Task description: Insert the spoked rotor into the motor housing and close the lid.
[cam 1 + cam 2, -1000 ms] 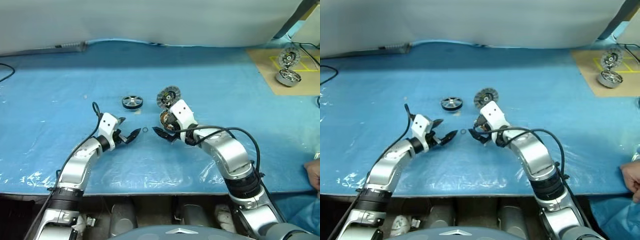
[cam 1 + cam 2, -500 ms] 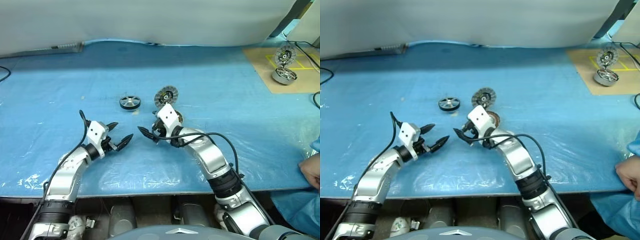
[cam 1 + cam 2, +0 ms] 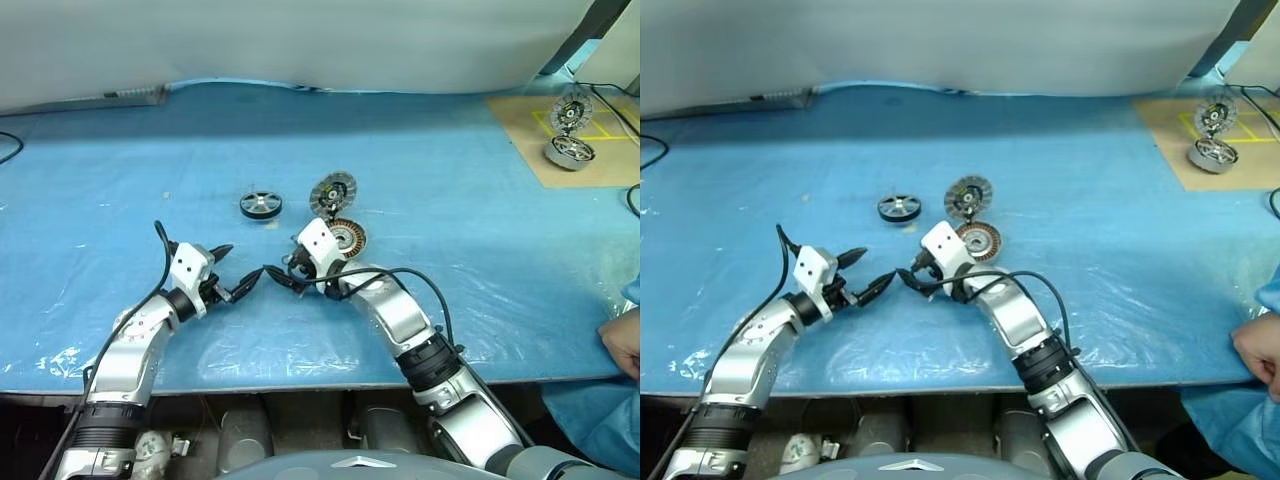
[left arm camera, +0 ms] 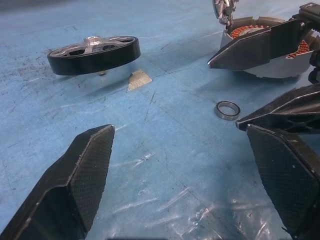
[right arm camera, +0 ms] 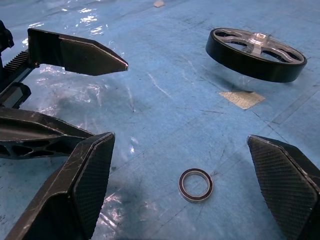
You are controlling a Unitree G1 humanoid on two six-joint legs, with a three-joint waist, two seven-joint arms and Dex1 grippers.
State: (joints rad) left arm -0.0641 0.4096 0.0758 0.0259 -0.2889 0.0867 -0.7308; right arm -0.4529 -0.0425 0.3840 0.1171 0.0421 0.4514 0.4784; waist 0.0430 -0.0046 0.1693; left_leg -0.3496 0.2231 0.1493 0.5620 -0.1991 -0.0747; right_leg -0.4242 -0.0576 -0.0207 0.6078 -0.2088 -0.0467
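Rotor (image 3: 261, 204) lies flat on the blue table (image 3: 450, 180), well in from every edge, untouched. Housing (image 3: 346, 236) sits just beside it toward the right edge, copper windings showing, nothing inside. Lid (image 3: 334, 190) stands up open behind the housing. Small metal ring (image 5: 196, 185) lies loose on the table nearer the front edge, between the 2 grippers. Left gripper (image 3: 236, 275) spread wide, holding nothing. Right gripper (image 3: 281, 278) also spread wide and holding nothing, tips close to the left's, over the ring. Second motor (image 3: 569, 150) on brown board (image 3: 525, 135) at far right corner. Progress: nothing done; rotor pickup, insertion, lid closing all left.
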